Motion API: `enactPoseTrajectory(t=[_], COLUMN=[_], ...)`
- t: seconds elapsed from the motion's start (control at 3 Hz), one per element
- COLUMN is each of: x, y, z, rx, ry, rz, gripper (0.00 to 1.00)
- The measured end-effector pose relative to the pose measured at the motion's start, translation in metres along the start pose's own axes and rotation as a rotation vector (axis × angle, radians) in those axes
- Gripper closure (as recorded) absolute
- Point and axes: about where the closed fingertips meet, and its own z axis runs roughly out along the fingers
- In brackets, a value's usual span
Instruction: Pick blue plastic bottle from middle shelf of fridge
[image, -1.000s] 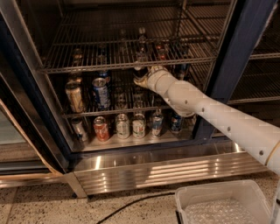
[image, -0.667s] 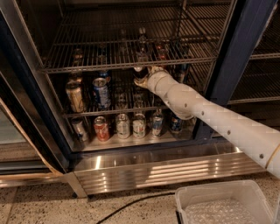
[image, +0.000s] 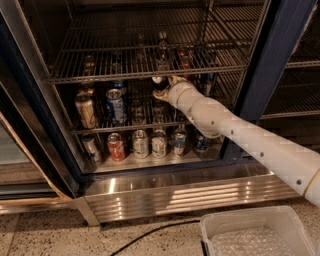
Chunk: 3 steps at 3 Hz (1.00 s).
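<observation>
Speckled stone flooring runs along the bottom of the view, and on it stands the fridge (image: 165, 190), a wide display cooler with dark blue door frames and a ribbed, shiny stainless-steel base panel. Inside, grey wire-grid racks span its width.

A thick white arm (image: 250, 142), smooth and tubular with small dark dots along its shell, reaches in from the lower right, rising diagonally into the open compartment.

A white plastic bin (image: 240, 222) with rounded corners sits on the floor at lower right, its inside lined with a bubbly clear sheet. A thin black cable (image: 150, 234) curves across the floor beside it.

The upper rack (image: 100, 75) is empty; a few slim bottles show through it from below, too dim to tell apart. Below it, the middle shelf (image: 100, 129) holds a gold can (image: 86, 110) and a blue can (image: 115, 105) on the left. On the solid steel floor beneath stands a row of cylinders: a red can (image: 116, 146), two pale cans (image: 140, 143) and blue-and-silver cans (image: 180, 141).

The blue plastic bottle (image: 157, 82) stands upright near the middle of the middle shelf, its round white cap just under the upper rack and its dark body partly hidden. The gripper (image: 164, 90) is right against it, at cap and neck height; whether it has closed on the bottle cannot be told.
</observation>
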Motion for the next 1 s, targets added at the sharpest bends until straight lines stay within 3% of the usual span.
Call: enactPoseTrajectory(t=[0.33, 1.0], x=[-0.004, -0.026], y=[0.006, -0.004], z=[-0.016, -0.056], rx=[0.016, 0.113], ry=[-0.031, -0.126], rz=[0.009, 0.041], gripper=[1.00, 1.00])
